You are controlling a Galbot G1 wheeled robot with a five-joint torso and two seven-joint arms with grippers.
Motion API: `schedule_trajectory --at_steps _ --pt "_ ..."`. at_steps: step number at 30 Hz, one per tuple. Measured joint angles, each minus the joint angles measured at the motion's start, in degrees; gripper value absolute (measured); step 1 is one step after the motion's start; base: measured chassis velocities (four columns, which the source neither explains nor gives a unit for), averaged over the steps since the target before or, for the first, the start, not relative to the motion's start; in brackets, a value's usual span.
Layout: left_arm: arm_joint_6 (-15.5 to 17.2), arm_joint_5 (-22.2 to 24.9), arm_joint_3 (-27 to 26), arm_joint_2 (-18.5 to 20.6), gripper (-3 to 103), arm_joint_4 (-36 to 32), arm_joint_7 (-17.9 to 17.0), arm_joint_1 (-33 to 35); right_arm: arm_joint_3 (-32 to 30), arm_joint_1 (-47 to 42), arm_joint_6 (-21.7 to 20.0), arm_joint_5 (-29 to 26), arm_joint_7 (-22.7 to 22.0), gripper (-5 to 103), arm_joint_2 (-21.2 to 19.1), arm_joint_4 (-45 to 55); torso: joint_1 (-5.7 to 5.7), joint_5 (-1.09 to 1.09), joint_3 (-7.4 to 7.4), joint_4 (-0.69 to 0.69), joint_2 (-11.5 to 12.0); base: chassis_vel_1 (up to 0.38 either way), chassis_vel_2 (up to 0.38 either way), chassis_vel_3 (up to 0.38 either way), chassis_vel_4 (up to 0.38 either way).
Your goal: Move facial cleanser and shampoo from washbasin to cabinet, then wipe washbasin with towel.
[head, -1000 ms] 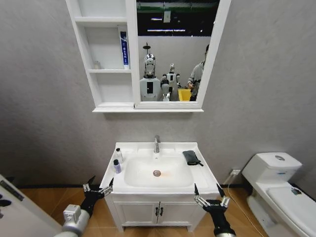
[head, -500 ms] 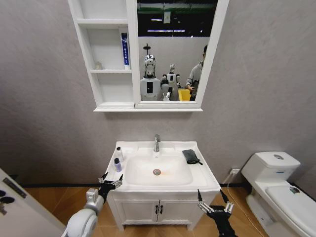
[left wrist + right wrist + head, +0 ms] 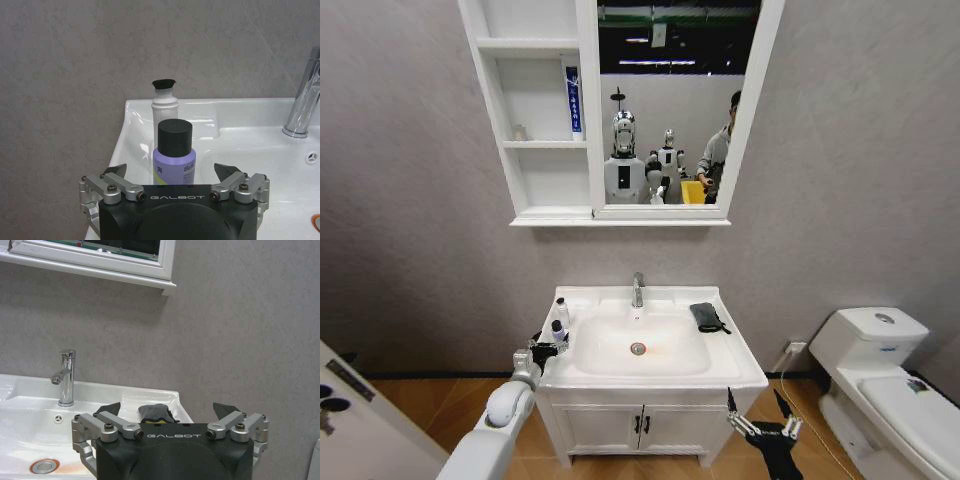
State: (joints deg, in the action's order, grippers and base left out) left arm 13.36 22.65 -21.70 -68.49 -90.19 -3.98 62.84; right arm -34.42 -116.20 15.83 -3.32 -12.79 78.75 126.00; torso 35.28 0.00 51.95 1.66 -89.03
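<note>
A: Where is the left gripper (image 3: 542,349)?
B: At the left rim of the washbasin (image 3: 720,345), level with the two bottles. Its jaws stand wide apart.

A: And what lies between them?
B: In the left wrist view the purple bottle (image 3: 174,152) with the black cap stands upright on the basin's ledge, just ahead of the left gripper (image 3: 172,171) and centred on the gap between the jaws. I cannot tell whether either tip touches it. The white bottle (image 3: 164,100) with a dark cap stands right behind it, nearer the wall.

A: Same two in the head view?
B: Yes, the purple bottle (image 3: 557,331) and the white bottle (image 3: 561,313) sit at the basin's left edge, left of the chrome tap (image 3: 638,290).

A: The towel?
B: The towel (image 3: 707,318) lies folded on the basin's right ledge, beside the bowl.

A: The right gripper?
B: The right gripper (image 3: 763,426) hangs low, in front of the vanity's right corner, jaws spread wide and empty. From its wrist view the towel (image 3: 156,413) sits beyond the right gripper (image 3: 169,410), well apart.

A: The cabinet?
B: The cabinet (image 3: 535,110) hangs on the wall above, with a blue-labelled tube (image 3: 572,98) on a shelf.
</note>
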Motion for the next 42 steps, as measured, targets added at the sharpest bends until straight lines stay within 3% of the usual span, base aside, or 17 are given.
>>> schedule_trajectory --at_steps 5,8,12,13,20,22,24,25,27,28,30,31,33,34,36,41,42 --pt "-0.31 -1.02 0.11 -0.41 86 0.96 0.06 -0.49 -0.32 0.35 -0.06 -0.75 -0.16 100 -0.31 -0.12 0.0 0.01 0.0 0.0 0.0 0.0 0.0 0.0 0.0" --pt "-0.56 -1.46 -0.08 -0.33 70 0.89 0.17 -0.12 -0.26 0.74 -0.11 -1.13 -0.27 100 -0.52 -0.28 0.0 0.0 -0.01 0.0 0.0 0.0 0.0 0.0 0.0" --pt "-0.58 -1.64 -0.29 -0.16 58 0.48 0.29 0.31 -0.06 0.78 -0.12 -1.14 -0.29 100 -0.48 -0.28 0.0 0.0 -0.01 0.0 0.0 0.0 0.0 0.0 0.0" --pt "-0.58 -1.78 -0.41 0.02 48 0.09 0.38 0.62 -0.01 0.75 -0.12 -1.13 -0.3 100 -0.43 -0.22 0.0 0.01 -0.01 0.0 0.0 0.0 0.0 0.0 0.0" --pt "-0.58 -2.45 -1.5 0.97 42 -2.84 0.47 2.13 0.02 0.41 -0.11 -0.95 -0.3 100 -0.38 0.28 0.0 -0.02 -0.01 0.0 0.0 0.0 0.0 0.0 0.0" --pt "-0.38 -2.39 -2.18 1.91 42 -5.44 0.28 3.15 0.07 0.39 -0.13 -0.93 -0.31 100 -0.37 0.45 0.0 -0.01 -0.01 0.0 0.0 0.0 0.0 0.0 0.0" --pt "1.48 -0.81 -4.18 5.5 42 -14.75 -0.57 5.55 0.27 0.54 -0.17 -0.91 -0.3 100 -0.41 0.59 -0.01 0.0 -0.01 -0.01 0.0 0.0 0.0 0.0 0.0" --pt "1.48 -0.81 -4.18 5.5 42 -14.75 -0.57 5.55 0.27 0.54 -0.17 -0.91 -0.3 100 -0.41 0.59 -0.01 0.0 -0.01 -0.01 0.0 0.0 0.0 0.0 0.0" --pt "5.19 2.61 -5.65 9.21 42 -21.9 -2.81 6.17 0.52 0.89 -0.17 -0.88 -0.28 100 -0.46 0.59 -0.01 0.0 -0.01 -0.01 0.0 0.0 0.0 0.0 0.0" --pt "5.19 2.61 -5.65 9.21 42 -21.9 -2.81 6.17 0.52 0.89 -0.17 -0.88 -0.28 100 -0.46 0.59 -0.01 0.0 -0.01 -0.01 0.0 0.0 0.0 0.0 0.0" --pt "11.6 9.65 -7.25 14.88 42 -28.18 -6.83 4.69 0.76 1.46 -0.13 -0.83 -0.24 100 -0.38 0.51 -0.01 -0.01 -0.01 -0.02 0.0 0.0 0.0 0.0 0.0" --pt "11.6 9.65 -7.25 14.88 42 -28.18 -6.83 4.69 0.76 1.46 -0.13 -0.83 -0.24 100 -0.38 0.51 -0.01 -0.01 -0.01 -0.02 0.0 0.0 0.0 0.0 0.0" --pt "18.38 18.86 -8.81 22.05 42 -32.97 -10.69 0.49 1.06 1.96 -0.02 -0.74 -0.19 100 -0.12 0.4 -0.01 0.01 -0.01 0.01 0.0 0.0 0.0 0.0 0.0" --pt "18.38 18.86 -8.81 22.05 42 -32.97 -10.69 0.49 1.06 1.96 -0.02 -0.74 -0.19 100 -0.12 0.4 -0.01 0.01 -0.01 0.01 0.0 0.0 0.0 0.0 0.0" --pt "23.29 28.89 -9.63 29.07 42 -35.36 -13.54 -5.24 1.18 2.53 0.14 -0.76 -0.16 100 0.03 0.3 -0.01 0.01 -0.01 0.0 0.0 0.0 0.0 0.0 0.0" --pt "25.6 34.93 -8.1 33.56 42 -33.97 -14.63 -12.59 1.11 3.1 0.41 -0.91 -0.17 100 0.17 0.13 -0.01 0.0 -0.01 -0.01 0.0 0.0 0.0 0.0 0.0" --pt "26.47 37.24 -6.52 34.76 42 -32.62 -15.05 -16.83 1.04 3.3 0.5 -1.04 -0.18 100 0.2 0.07 -0.01 -0.01 -0.01 -0.01 0.0 0.0 0.0 0.0 0.0"
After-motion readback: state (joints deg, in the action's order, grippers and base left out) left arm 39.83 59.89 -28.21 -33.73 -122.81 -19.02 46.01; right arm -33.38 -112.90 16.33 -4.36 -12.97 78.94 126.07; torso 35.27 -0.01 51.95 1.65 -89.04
